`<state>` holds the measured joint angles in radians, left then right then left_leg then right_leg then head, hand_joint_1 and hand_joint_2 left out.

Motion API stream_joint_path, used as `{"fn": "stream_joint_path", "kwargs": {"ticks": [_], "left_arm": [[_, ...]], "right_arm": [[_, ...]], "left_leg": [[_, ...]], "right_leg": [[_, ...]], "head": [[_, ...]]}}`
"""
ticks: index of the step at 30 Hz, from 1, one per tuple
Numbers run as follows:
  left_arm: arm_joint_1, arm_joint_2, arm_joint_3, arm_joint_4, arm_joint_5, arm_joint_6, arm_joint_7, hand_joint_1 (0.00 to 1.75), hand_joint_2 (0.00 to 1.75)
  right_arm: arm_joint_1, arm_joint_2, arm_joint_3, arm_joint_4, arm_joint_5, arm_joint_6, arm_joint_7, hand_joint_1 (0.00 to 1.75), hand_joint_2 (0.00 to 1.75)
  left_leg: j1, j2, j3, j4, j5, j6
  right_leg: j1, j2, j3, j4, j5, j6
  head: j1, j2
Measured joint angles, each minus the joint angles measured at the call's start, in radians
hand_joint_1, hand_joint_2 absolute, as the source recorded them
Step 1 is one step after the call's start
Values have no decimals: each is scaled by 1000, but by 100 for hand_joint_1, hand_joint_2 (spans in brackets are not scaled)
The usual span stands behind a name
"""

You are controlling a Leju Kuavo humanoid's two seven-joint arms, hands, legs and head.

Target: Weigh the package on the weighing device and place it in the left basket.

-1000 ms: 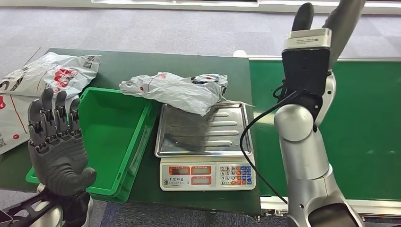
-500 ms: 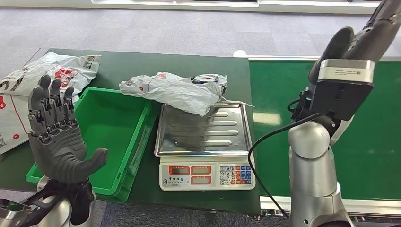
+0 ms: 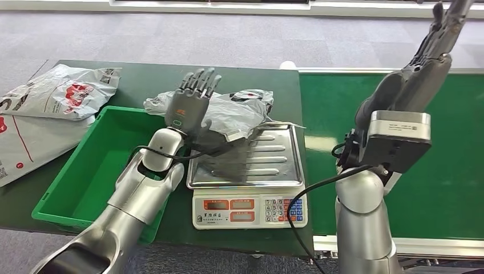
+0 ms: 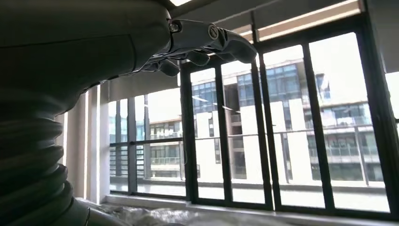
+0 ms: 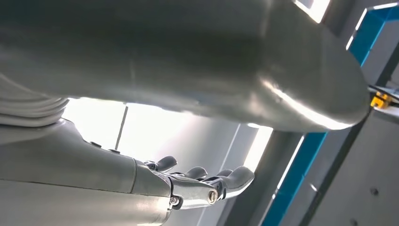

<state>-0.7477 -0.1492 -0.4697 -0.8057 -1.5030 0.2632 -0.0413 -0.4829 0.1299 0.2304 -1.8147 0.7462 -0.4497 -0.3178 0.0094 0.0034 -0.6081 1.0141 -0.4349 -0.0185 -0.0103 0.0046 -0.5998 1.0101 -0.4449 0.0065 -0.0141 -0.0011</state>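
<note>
The package (image 3: 237,114), a crumpled grey-white plastic mailer with red print, lies half on the far left corner of the scale's steel tray (image 3: 268,162) and half on the table behind it. My left hand (image 3: 191,101) stands over the package's left part, back of the hand toward the camera, fingers spread and pointing up, holding nothing. The same left hand (image 4: 207,40) appears against windows in its wrist view. My right hand (image 3: 446,23) is raised high at the top right, far from the package; the right hand (image 5: 207,182) has loosely extended fingers and is empty. The green basket (image 3: 85,171) sits left of the scale.
The scale's display and keypad (image 3: 249,211) face the near table edge. Two more mailer bags (image 3: 60,91) (image 3: 23,142) lie at the table's left end beside the basket. A green conveyor belt (image 3: 451,165) runs along the right, behind my right forearm (image 3: 394,142).
My left arm has swung from the near left corner forward across the basket to the package. My right arm has stayed about where it was, high at the top right.
</note>
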Motion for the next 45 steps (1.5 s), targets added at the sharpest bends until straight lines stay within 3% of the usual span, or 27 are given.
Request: {"fn": "stream_joint_path", "kwargs": {"ticks": [6,16,20,24,37,45], "left_arm": [[-74,27,-118,276,0,-4,6,0,175],[-119,36,-191,418,0,-39,3,0,175],[-133,36,-228,439,0,-66,0,175,175],[-136,38,-259,455,0,-67,-5,175,175],[-136,43,-265,472,0,50,54,175,175],[-137,44,-265,472,0,55,60,175,175]], "right_arm": [[34,20,0,0,-1,-9,-17,0,0],[91,37,0,-11,20,-14,-29,0,0],[106,43,0,-21,27,-12,-34,0,0],[115,47,0,-27,29,-9,-37,0,0],[153,57,-2,-63,54,6,-32,0,0],[155,61,-3,-68,59,7,-32,0,0]], "left_leg": [[0,0,-1,0,0,0],[0,-1,-2,-1,0,0],[0,-1,-2,-1,0,0],[0,-1,-2,-1,0,-1],[0,-1,-3,-1,0,-1],[0,-1,-3,-1,0,-1]], "right_leg": [[1,0,-2,0,-1,-1],[1,0,-2,0,-1,-1],[1,0,-2,0,-1,-1],[2,0,-2,0,-1,-1],[1,-1,-3,0,-1,-1],[2,0,-3,0,-1,-1]], "head": [[0,0],[0,0],[0,0],[0,0],[0,0],[0,0]]}}
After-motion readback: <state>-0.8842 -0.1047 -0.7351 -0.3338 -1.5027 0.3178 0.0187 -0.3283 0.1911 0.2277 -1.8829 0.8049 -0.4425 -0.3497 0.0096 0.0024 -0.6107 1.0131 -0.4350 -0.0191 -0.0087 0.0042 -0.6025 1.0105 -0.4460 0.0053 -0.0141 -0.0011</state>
